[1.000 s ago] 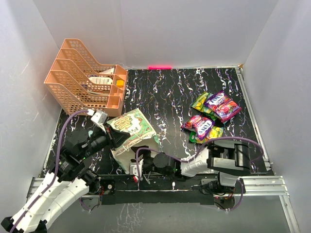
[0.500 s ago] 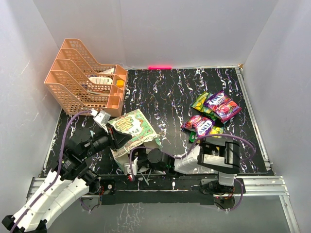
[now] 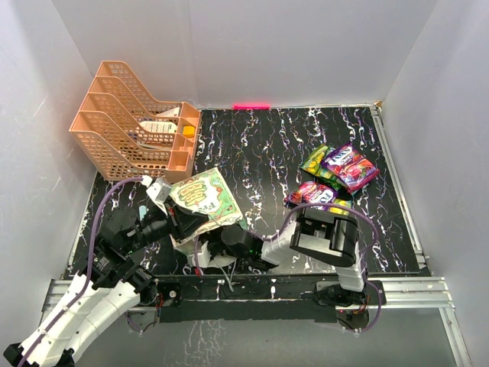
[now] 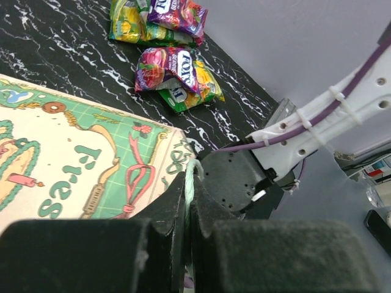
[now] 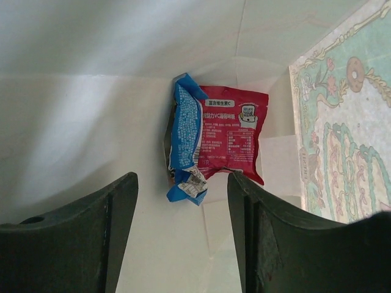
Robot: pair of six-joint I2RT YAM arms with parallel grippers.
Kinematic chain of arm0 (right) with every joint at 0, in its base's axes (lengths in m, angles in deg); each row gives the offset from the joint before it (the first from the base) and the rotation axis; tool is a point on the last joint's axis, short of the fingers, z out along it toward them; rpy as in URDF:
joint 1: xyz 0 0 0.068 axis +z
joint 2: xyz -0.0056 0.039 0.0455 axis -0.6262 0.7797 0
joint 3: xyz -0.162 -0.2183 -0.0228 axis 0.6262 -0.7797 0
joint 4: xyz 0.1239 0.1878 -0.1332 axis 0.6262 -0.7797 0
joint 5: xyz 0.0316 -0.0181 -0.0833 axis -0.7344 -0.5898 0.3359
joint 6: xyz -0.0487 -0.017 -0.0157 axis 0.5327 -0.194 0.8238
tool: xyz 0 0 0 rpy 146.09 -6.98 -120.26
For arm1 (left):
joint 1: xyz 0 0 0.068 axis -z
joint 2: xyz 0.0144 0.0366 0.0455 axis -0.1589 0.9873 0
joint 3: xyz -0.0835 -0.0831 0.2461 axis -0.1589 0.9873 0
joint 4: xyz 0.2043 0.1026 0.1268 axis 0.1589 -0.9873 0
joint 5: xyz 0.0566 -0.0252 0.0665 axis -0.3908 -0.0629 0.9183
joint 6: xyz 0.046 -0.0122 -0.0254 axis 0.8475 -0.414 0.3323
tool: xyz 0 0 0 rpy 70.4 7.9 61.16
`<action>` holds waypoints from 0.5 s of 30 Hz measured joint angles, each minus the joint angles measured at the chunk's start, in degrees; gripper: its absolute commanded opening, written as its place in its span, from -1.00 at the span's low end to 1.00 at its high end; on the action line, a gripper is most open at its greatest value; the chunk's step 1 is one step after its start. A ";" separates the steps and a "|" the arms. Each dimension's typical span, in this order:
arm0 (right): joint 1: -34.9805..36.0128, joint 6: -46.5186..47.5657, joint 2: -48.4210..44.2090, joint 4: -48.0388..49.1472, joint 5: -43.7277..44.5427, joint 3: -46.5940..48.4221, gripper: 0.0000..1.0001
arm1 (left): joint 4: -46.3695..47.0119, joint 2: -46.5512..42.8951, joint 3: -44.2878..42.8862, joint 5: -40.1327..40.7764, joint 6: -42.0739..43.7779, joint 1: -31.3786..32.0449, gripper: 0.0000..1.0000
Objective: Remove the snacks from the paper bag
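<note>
From above, we see the paper bag (image 3: 205, 197) lying on its side at the lower left of the black table (image 3: 260, 145). A pile of snacks (image 3: 334, 177) is already out, lying on the table at the right, well apart from the bag. The left pincer (image 3: 182, 220) is at the bag's near edge. The right arm (image 3: 321, 237) reaches across to the bag's mouth, and its tips are hidden there. The peach rack (image 3: 122, 126) sits at the upper left.

From the left wrist, we see the left pincer (image 4: 188, 198) closed tight on the bag's pale green edge at the bottom middle. We think it is holding the bag for the other arm. The snacks that are out show at the top.

From the right wrist, we are looking inside the bag. A red packet (image 5: 235, 137) and a blue packet (image 5: 183, 137) lie touching each other at the back, in the middle of the frame. The right pincer (image 5: 182, 201) is open, holds nothing, and points at them without touching.

So we think most of the job is done. At least these two packets are left to pull out.
</note>
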 measured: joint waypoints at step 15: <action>-1.51 0.48 5.73 4.79 2.12 2.56 0.27 | 0.48 -0.50 0.50 -1.38 1.53 0.00 -1.00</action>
